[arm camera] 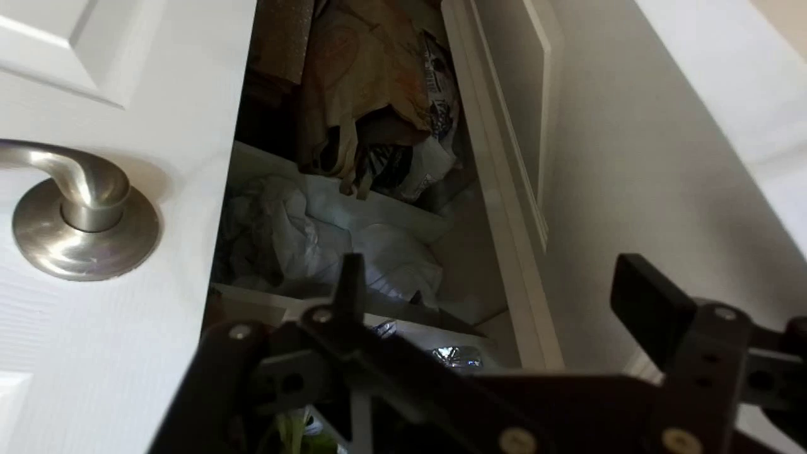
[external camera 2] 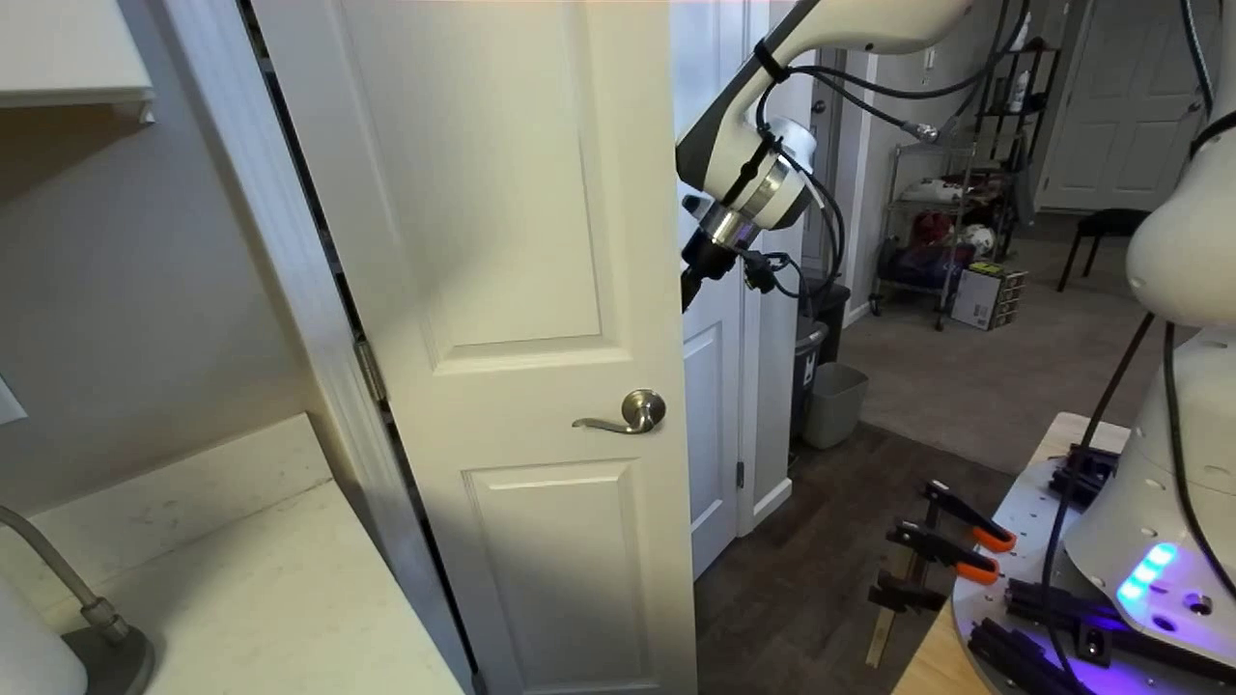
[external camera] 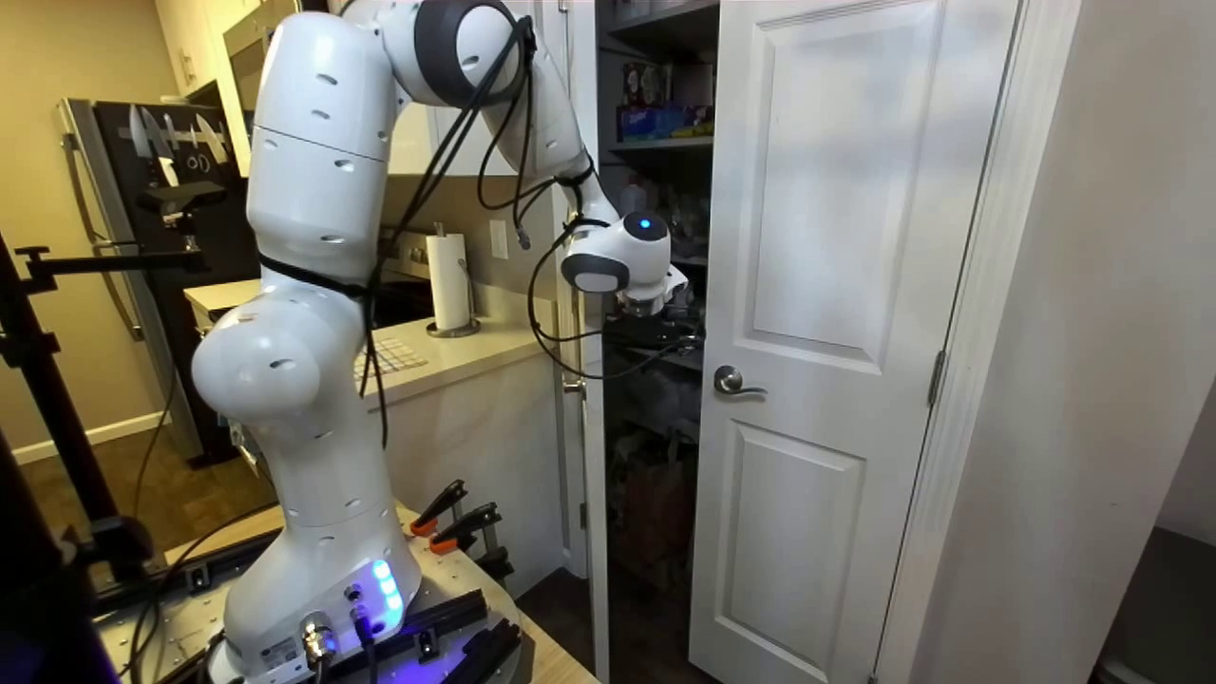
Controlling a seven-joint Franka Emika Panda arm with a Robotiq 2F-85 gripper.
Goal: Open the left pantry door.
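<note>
Left pantry door [external camera 2: 502, 396]: ajar, angled out from its frame [external camera 2: 294, 280]; the gripper [arm camera: 492, 280] is on the inner side, just beside the free edge [external camera: 596, 475], and the leaf covers part of it in an exterior view.
Right-hand leaf [external camera: 826, 399]: across the gap, on the gripper's other side; it fills the left of the wrist view.
Robot arm [external camera: 318, 171]: reaches from its table [external camera 2: 932, 666] into the space between the two leaves.
Dark floor [external camera 2: 830, 541]: seen in an exterior view from the left door's free edge across toward the table.
Countertop [external camera 2: 261, 598]: just beside the frame, on the hinge side of the left door, by its outer face.
Shelves [external camera: 662, 145]: behind the gap.
Paper bag [arm camera: 372, 82]: low in the pantry.
Gripper: fingers spread wide.
Lever handle [external camera 2: 642, 412]: outer face of the left door, near the free edge, lower than the gripper in both exterior views.
Finger [arm camera: 652, 309]: over the left door's inner face in the wrist view; touching or apart, I cannot tell.
</note>
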